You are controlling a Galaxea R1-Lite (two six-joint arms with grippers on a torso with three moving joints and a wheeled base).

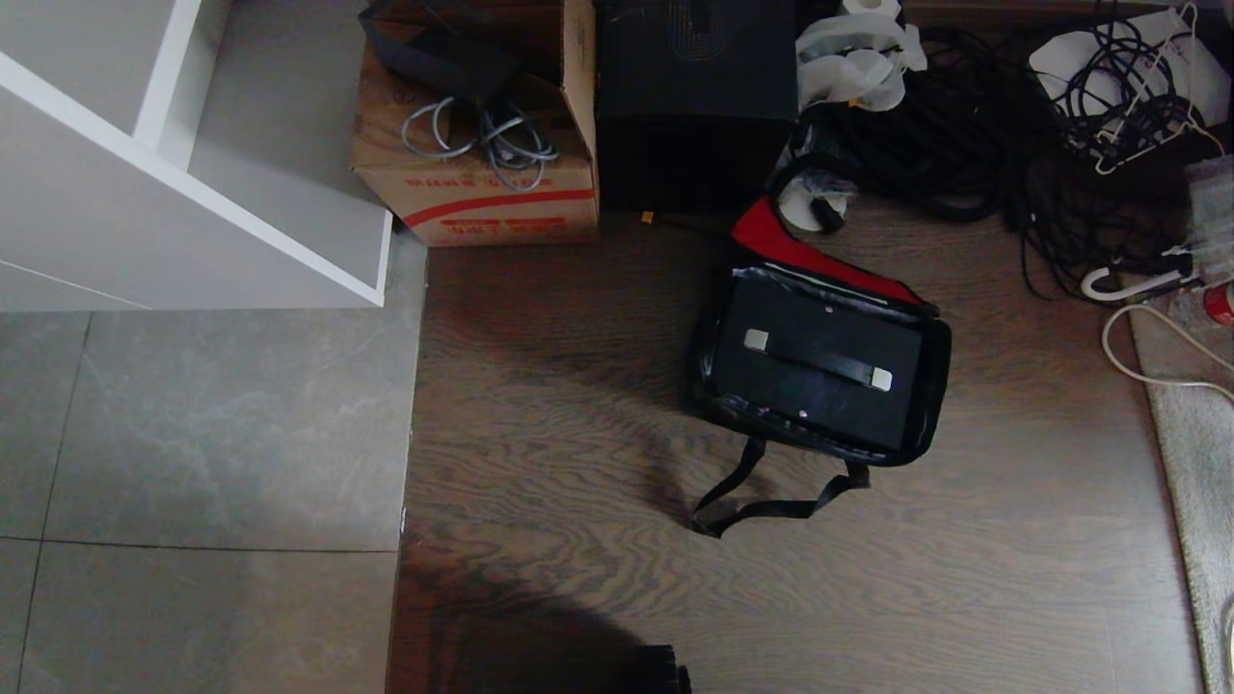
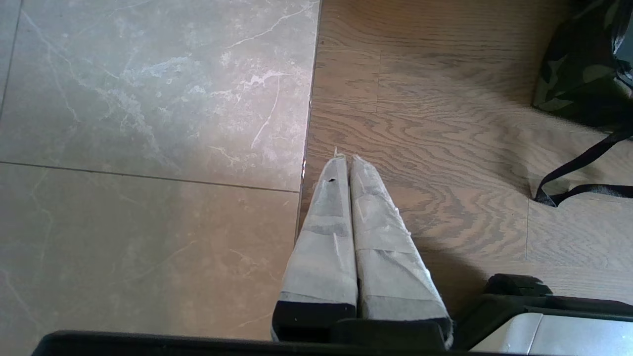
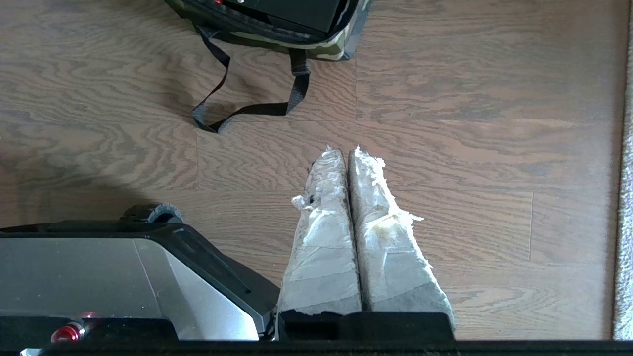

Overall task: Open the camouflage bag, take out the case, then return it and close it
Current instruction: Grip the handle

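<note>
The camouflage bag (image 1: 701,359) stands open on the wooden floor, its red-lined lid (image 1: 781,246) flipped back. Inside it sits the black case (image 1: 829,410), top up, its flat handle (image 1: 818,360) showing between pale end mounts. The bag's black strap (image 1: 762,506) lies loose on the floor in front. Neither arm shows in the head view. My left gripper (image 2: 346,159) hangs shut and empty over the seam between tile and wood, with the bag (image 2: 573,74) far off. My right gripper (image 3: 344,151) is also shut and empty above bare wood, short of the strap (image 3: 247,109) and the bag (image 3: 326,48).
Behind the bag stand a brown cardboard carton (image 1: 482,183) and a taller plain black box (image 1: 694,96). Tangled black cables (image 1: 964,125) fill the back right. A white shelf unit (image 1: 193,193) is at the left and a pale rug (image 1: 1195,434) at the right. My base (image 3: 99,277) is close below.
</note>
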